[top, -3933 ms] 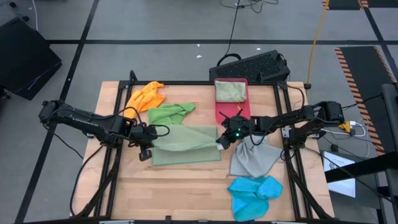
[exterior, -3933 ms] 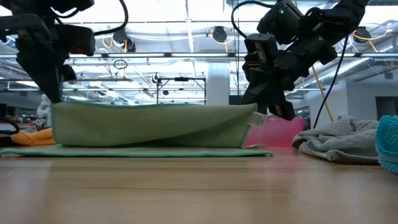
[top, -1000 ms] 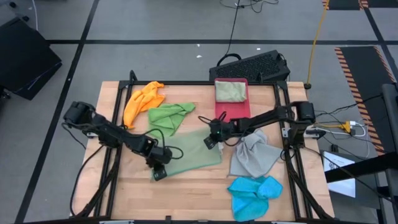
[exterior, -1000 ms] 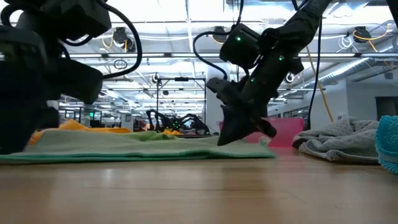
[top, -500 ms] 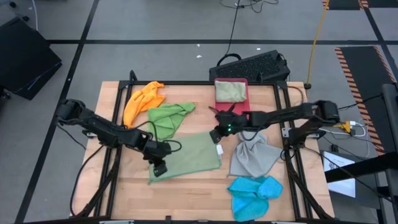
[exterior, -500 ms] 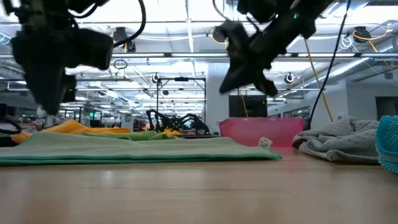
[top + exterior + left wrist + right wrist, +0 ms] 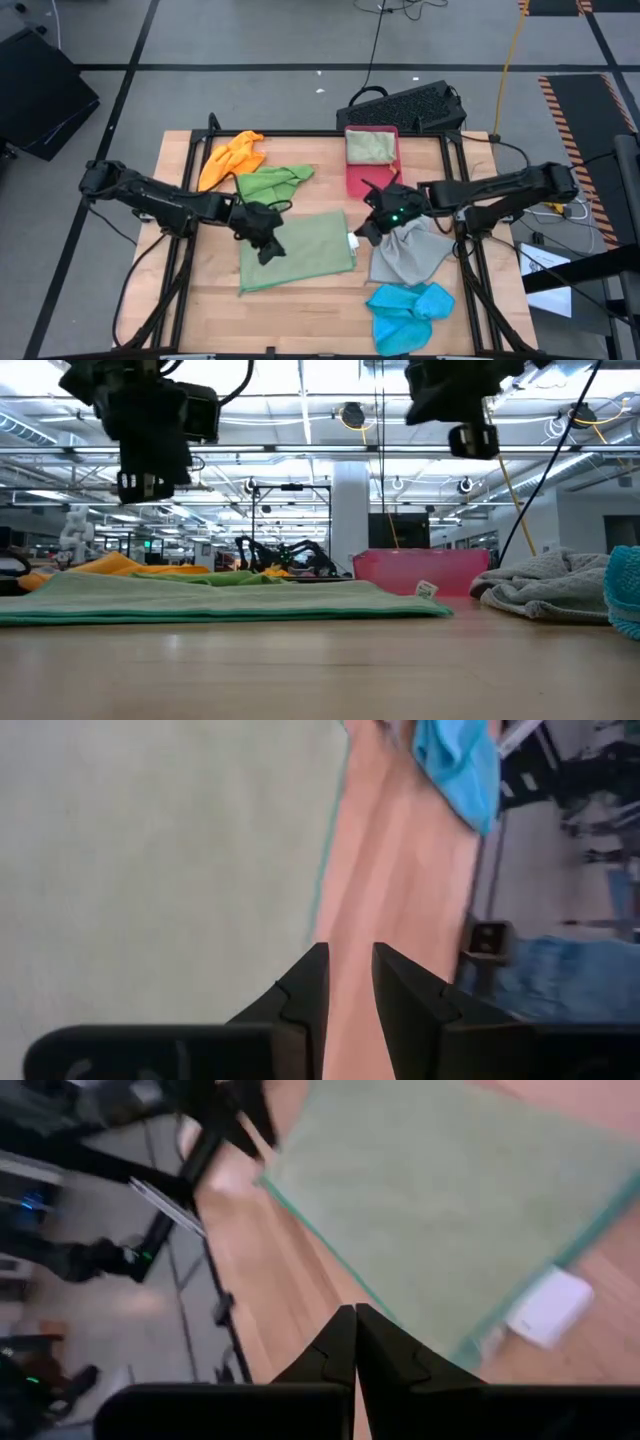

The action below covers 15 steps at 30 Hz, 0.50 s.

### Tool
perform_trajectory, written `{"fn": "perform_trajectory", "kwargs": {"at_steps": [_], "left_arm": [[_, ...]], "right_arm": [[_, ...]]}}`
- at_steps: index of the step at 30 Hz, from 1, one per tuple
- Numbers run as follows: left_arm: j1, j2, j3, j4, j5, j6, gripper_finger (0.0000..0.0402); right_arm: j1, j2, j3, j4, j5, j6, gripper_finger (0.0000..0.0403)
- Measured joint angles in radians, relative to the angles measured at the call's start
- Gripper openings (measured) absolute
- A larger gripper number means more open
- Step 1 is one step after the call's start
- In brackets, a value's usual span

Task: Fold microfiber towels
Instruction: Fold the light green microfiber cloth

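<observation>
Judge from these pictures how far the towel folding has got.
Done: one folded towel lies in the pink tray. In hand: the sage towel lies flat; the left gripper and shut right gripper hold nothing. Left: orange, bright green, grey, blue towels, crumpled.

Pale green towel (image 7: 297, 250) no longer held up by two corners above the desk (image 7: 300, 300); now released, lying flat and folded in half. Left gripper (image 7: 268, 250) lifted off the towel's near left corner, moved to above the towel's left part, empty, fingers slightly apart. Right gripper (image 7: 363, 232) withdrawn from the towel's far right corner to beside the grey towel (image 7: 410, 252), raised, closed, empty.
</observation>
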Motion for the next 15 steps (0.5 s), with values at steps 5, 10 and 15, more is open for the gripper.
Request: {"fn": "perform_trajectory", "kwargs": {"at_steps": [5, 10, 15], "left_arm": [[-0.019, -0.005, 0.113, -0.13, 0.012, 0.007, 0.0081], [-0.048, 0.007, 0.234, -0.293, -0.065, -0.081, 0.0081], [-0.097, 0.007, 0.284, -0.413, -0.131, -0.23, 0.0081]], "right_arm": [[0.012, -0.016, 0.0, -0.1, 0.0, -0.052, 0.0002], [0.012, -0.014, 0.0, -0.118, 0.0, -0.173, 0.0002], [-0.01, -0.015, -0.02, -0.092, 0.0, -0.335, 0.0002]]}}
